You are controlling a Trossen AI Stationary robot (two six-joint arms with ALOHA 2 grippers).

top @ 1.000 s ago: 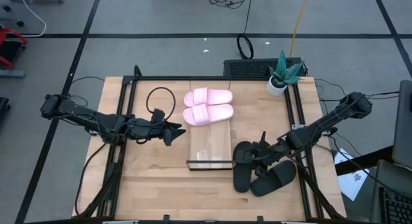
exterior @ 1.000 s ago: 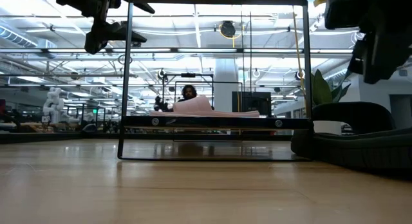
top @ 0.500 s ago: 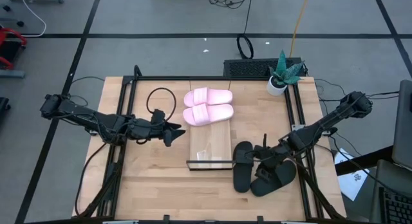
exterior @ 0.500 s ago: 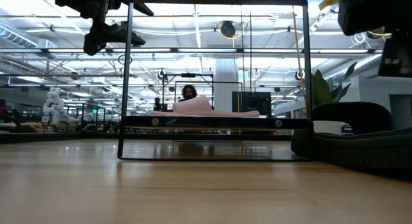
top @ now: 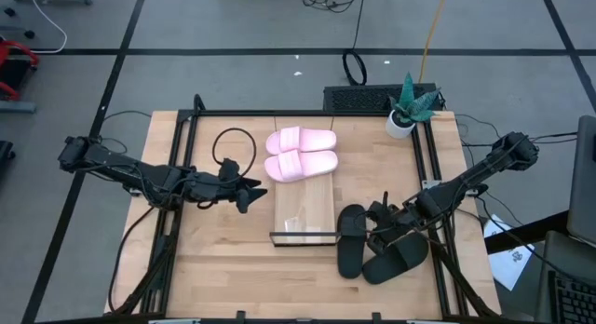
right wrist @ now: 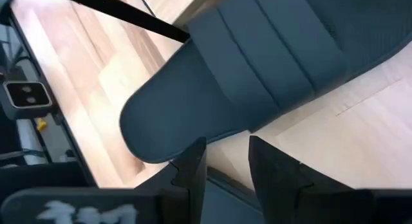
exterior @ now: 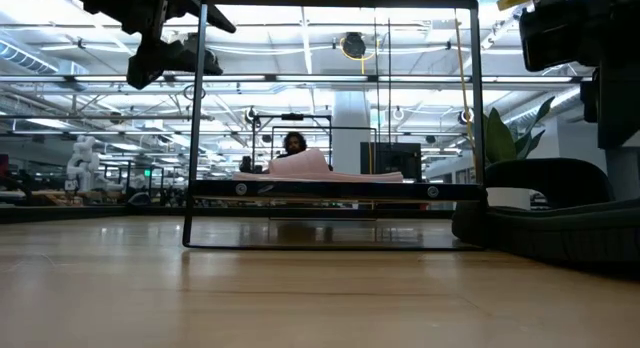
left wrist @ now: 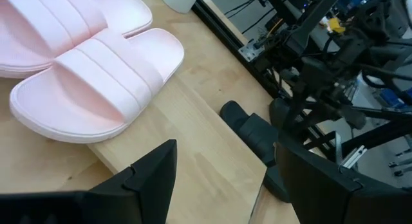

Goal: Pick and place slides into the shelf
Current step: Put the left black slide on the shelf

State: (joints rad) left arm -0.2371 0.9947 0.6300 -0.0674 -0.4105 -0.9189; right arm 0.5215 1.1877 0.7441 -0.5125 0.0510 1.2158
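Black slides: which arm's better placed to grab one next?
Right. The right hand hangs directly over the black slides; the left hand waits left of the shelf, across from them.

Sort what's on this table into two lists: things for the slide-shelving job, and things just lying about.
For the job:
- pink slides, on the shelf's far end
- black slides, on the table by the right gripper
- shelf

Lying about:
- potted plant
- black cable loop
- keyboard
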